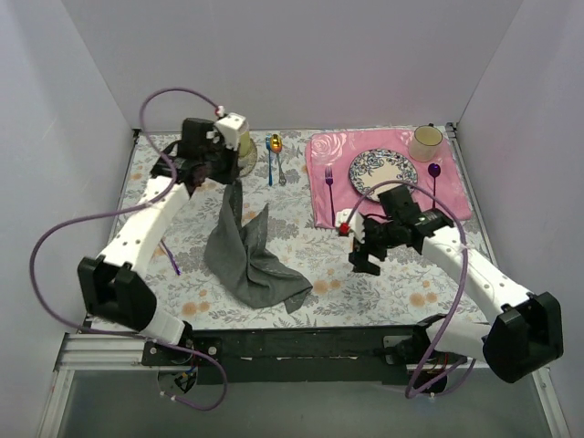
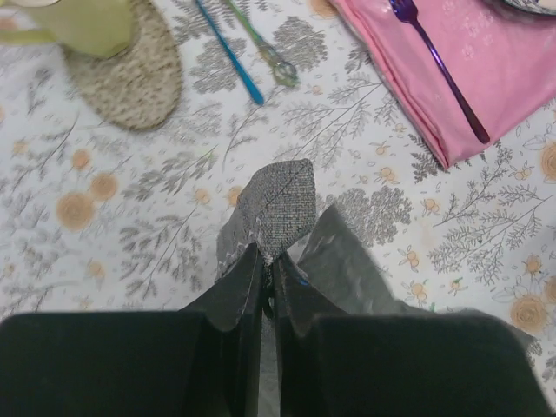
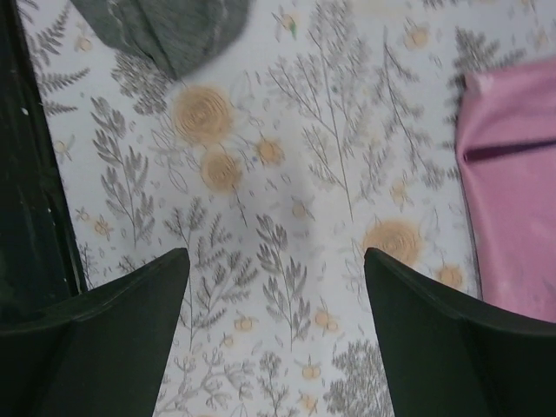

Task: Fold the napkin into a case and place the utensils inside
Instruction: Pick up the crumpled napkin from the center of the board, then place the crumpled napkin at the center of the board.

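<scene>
Dark grey cloth napkin (image 1: 253,262) with stitched edges, pinched by one corner and drawn up into a peak, the rest trailing down in creased folds to a rumpled heap on the floral-print tabletop (image 1: 319,294), left of centre between the two arms. Left fingers (image 1: 231,185) pressed tight together on that raised corner, a small flap of weave standing up past the tips in the wrist view (image 2: 276,208). Right fingers (image 1: 365,258) spread wide with nothing between them, poised above bare tabletop just off the near left corner of the pink rose-patterned placemat (image 1: 321,208), well apart from the cloth. On the mat, a round blue-and-white patterned plate (image 1: 383,170), flanked by an all-purple fork (image 1: 329,187) on its left and an all-purple spoon (image 1: 435,173) on its right. Cream-coloured cup (image 1: 426,141) at the mat's far right corner, its inside too small to make out. Yellow-green cup (image 1: 245,151) on a round woven coaster (image 2: 130,78) just behind the left fingers, partly hidden. Beside it, a gold-bowled spoon with a silver handle (image 1: 273,155) and a blue utensil, side by side on the tabletop.
</scene>
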`<state>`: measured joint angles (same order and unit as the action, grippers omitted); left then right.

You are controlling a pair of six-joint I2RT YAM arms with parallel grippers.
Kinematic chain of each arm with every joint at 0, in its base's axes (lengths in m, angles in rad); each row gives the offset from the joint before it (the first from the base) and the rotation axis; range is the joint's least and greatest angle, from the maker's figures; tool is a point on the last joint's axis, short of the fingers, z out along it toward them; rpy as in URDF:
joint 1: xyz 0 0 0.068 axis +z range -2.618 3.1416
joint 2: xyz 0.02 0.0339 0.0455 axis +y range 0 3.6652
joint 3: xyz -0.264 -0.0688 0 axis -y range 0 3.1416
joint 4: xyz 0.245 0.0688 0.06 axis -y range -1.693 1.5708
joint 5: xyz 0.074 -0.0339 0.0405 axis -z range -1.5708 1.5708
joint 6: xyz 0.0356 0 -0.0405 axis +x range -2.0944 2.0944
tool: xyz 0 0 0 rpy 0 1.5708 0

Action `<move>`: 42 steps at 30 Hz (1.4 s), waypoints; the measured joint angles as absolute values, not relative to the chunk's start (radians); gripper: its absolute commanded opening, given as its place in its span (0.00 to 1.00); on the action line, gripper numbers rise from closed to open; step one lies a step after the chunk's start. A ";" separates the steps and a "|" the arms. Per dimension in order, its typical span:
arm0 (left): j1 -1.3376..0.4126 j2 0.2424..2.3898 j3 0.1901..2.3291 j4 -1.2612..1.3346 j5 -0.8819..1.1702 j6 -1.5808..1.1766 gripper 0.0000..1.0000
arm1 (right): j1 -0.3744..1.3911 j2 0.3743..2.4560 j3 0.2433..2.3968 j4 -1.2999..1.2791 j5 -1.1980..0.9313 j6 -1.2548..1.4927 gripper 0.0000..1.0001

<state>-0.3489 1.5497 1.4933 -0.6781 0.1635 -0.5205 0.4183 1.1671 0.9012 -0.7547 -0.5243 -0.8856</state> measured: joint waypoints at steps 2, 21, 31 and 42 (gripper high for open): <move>-0.264 1.446 1.423 -0.680 0.204 -0.534 0.00 | 0.517 1.200 0.912 -0.723 -0.509 -0.861 0.88; -0.025 1.308 1.211 -0.783 0.366 -0.568 0.00 | 0.858 1.732 1.107 -0.553 -0.490 -0.587 0.42; 0.039 1.313 1.369 -0.804 0.413 -0.607 0.00 | 0.865 1.732 1.143 -0.584 -0.448 -0.551 0.70; 0.040 1.314 1.385 -0.823 0.421 -0.636 0.00 | 0.883 1.773 1.153 -0.611 -0.405 -0.519 0.01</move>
